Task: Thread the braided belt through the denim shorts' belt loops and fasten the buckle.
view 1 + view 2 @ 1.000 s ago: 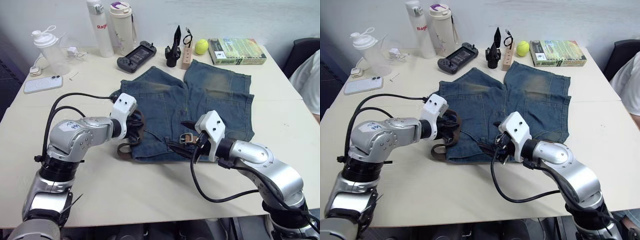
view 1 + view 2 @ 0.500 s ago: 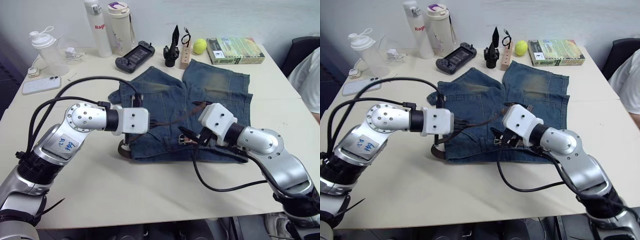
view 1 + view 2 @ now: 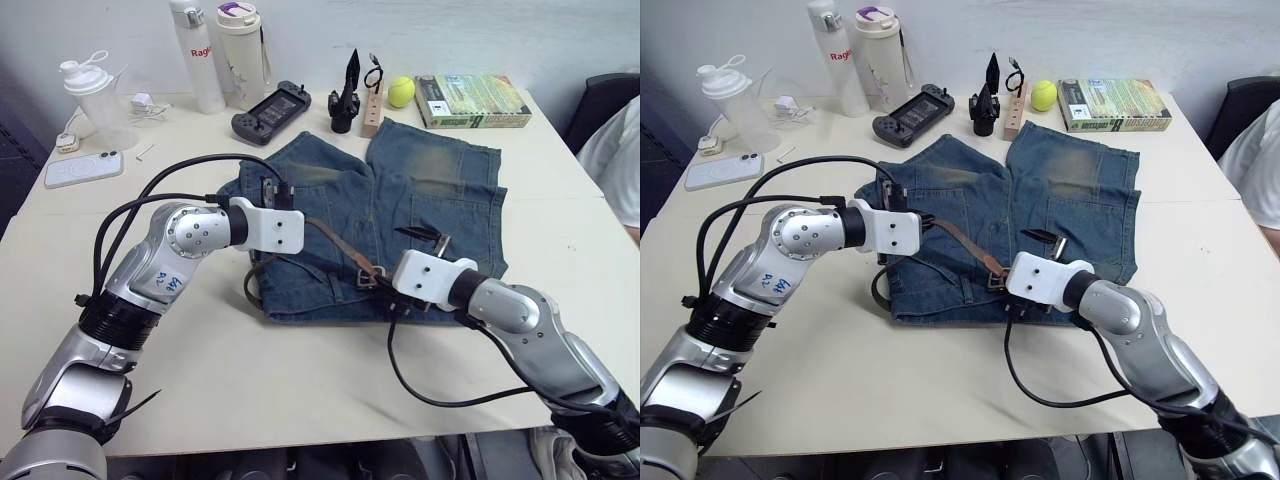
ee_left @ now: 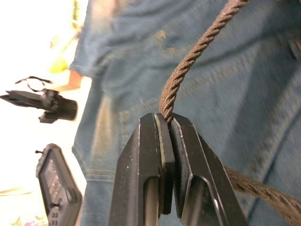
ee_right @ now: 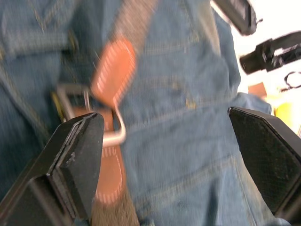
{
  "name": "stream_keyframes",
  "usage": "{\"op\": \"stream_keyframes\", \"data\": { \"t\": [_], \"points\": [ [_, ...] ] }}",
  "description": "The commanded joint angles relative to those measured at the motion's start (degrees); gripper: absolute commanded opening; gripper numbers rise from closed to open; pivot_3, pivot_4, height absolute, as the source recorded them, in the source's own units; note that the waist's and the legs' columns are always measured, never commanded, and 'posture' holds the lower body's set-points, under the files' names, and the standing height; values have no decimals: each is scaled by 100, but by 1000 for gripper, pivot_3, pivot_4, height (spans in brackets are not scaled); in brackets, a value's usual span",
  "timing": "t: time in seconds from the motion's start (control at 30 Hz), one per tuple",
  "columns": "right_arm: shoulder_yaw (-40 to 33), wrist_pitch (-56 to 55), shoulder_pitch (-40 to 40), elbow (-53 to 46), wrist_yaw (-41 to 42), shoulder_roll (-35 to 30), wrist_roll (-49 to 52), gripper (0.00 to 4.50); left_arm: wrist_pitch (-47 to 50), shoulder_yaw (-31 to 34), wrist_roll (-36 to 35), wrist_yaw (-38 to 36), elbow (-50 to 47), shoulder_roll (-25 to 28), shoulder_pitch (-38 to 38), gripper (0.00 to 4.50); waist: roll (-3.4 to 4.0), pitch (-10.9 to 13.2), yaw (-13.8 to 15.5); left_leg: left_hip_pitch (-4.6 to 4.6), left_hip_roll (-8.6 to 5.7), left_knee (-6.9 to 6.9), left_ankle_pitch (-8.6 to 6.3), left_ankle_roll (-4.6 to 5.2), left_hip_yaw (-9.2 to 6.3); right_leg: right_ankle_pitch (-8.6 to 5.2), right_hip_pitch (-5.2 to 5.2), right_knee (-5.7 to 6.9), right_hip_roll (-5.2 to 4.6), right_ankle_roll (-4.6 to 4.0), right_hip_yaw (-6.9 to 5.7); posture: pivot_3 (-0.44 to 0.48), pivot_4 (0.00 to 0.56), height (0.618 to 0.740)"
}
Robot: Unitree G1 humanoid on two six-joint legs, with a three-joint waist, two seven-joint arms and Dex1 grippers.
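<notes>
The denim shorts (image 3: 430,190) lie flat mid-table, waistband toward me. My left gripper (image 3: 303,222) is shut on the braided belt (image 4: 197,52), pinching the woven strap a little above the cloth. From there the belt (image 3: 962,241) runs in a loose bend down to the buckle (image 3: 368,273) at the waistband. A loop of belt (image 3: 252,290) hangs off the shorts' left corner. My right gripper (image 5: 164,155) stands wide open just right of the buckle (image 5: 89,117), with the brown leather tip (image 5: 115,70) passing over the frame. Arms and folds hide the belt loops.
Along the far edge stand two bottles (image 3: 215,55), a shaker cup (image 3: 95,95), a phone (image 3: 85,168), a game controller (image 3: 272,112), a black stand (image 3: 347,100), a wooden block (image 3: 372,110), a tennis ball (image 3: 402,92) and a book (image 3: 470,100). A person's sleeve (image 3: 618,150) shows at the right.
My left gripper has risen, holding up the belt, which still curves down to the buckle. My right arm has dropped lower beside the buckle.
</notes>
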Motion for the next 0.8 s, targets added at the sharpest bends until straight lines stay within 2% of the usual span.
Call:
{"op": "stream_keyframes", "data": {
  "t": [0.03, 0.17, 0.37, 0.47, 0.73, 0.8],
  "points": [
    [129, 267, -53, -385, 51, 286, -47, 4500, 79, 216, 37, -13, -326, -12, 89, 66, 0, 0, -2, 0, 0, 1, 0, 0, -1, 0, 1, 0, 0, 0, -1, 0, 150, 724],
    [198, 550, -264, -244, -113, 654, -253, 4500, 48, 291, 53, 17, -390, -75, 109, 66, 0, 0, 10, -1, -1, 5, 0, 0, -5, 0, 2, 2, -1, 0, -3, 0, 150, 724],
    [104, 680, -366, -120, -207, 757, -454, 4500, 95, 314, 92, -34, -436, -91, 101, 66, 0, 0, 2, -1, -3, 3, 0, 0, -8, 0, 3, 2, -1, 0, -6, 0, 150, 724],
    [112, 706, -365, -143, -192, 794, -463, 3743, 96, 310, 138, -24, -430, -123, 107, 0, 0, 0, -2, 0, -3, 3, 0, -1, -8, 0, 3, 2, 0, 0, -6, 0, 150, 724],
    [130, 848, -428, -98, -239, 973, -497, 138, 56, 348, 246, -13, -464, -174, 136, 0, 0, 0, -2, 0, -3, 3, 0, 0, -7, 0, 2, 2, 0, 0, -5, 0, 150, 724],
    [121, 852, -461, -56, -255, 985, -526, 42, -24, 367, 276, 15, -443, -164, 149, 0, 0, 0, -1, 0, -3, 3, 0, 0, -8, 0, 2, 2, 0, 0, -6, 0, 150, 724]
  ]
}}
